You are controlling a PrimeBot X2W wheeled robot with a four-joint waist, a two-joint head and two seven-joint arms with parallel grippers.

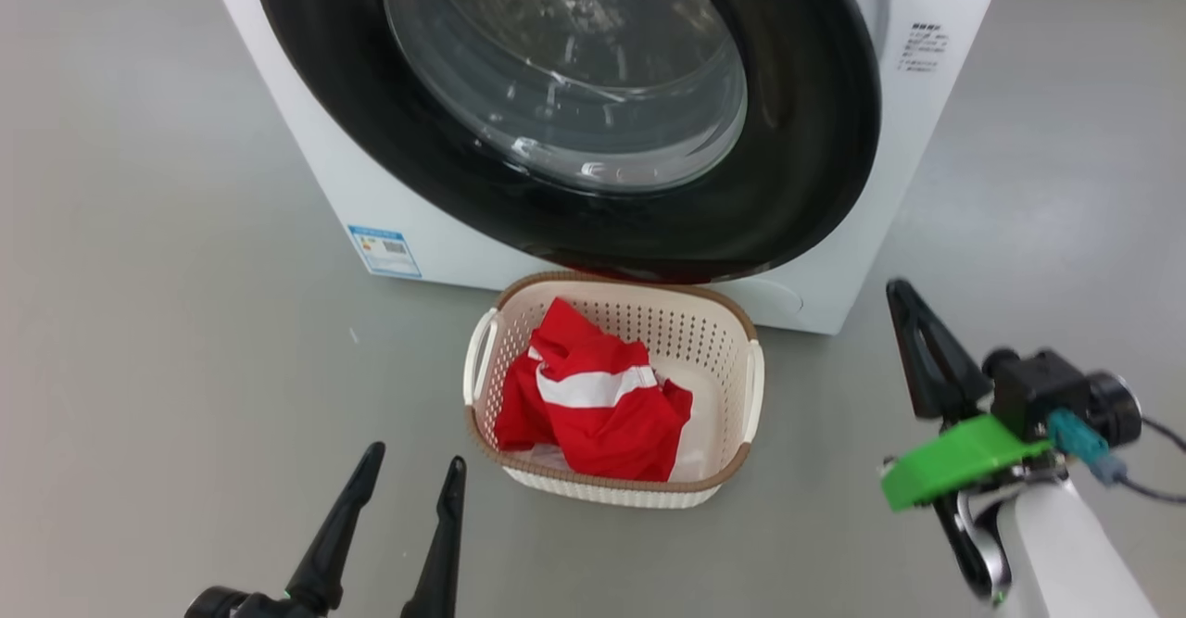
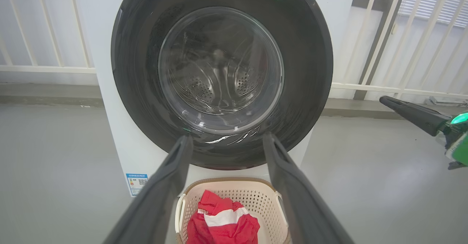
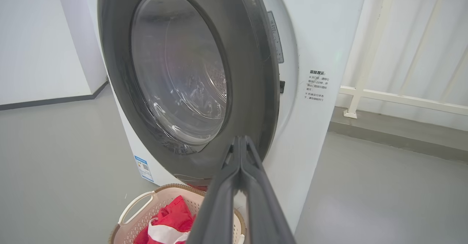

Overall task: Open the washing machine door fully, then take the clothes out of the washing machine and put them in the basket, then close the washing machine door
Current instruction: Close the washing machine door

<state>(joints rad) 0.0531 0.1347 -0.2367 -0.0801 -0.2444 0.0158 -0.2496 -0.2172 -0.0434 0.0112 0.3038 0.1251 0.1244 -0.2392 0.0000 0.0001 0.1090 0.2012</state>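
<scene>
The washing machine (image 1: 371, 182) stands ahead, and its black-rimmed door (image 1: 806, 118) is swung almost flat against the front; a narrow gap and a latch slot show at the door's right edge (image 3: 268, 90). On the floor just before the machine sits the basket (image 1: 611, 284) with the red and white clothes (image 1: 593, 405) lying inside. My left gripper (image 1: 412, 465) is open and empty, low at the left of the basket, pointing toward the door (image 2: 307, 72). My right gripper (image 1: 899, 296) is shut on nothing, right of the basket, its tip near the door's lower right rim (image 3: 240, 139).
Grey floor (image 1: 139, 275) lies open on both sides of the machine. A white railing (image 2: 387, 35) runs behind it, with a raised grey kerb (image 3: 384, 130) beneath. A white wall (image 3: 36, 35) stands to the machine's left.
</scene>
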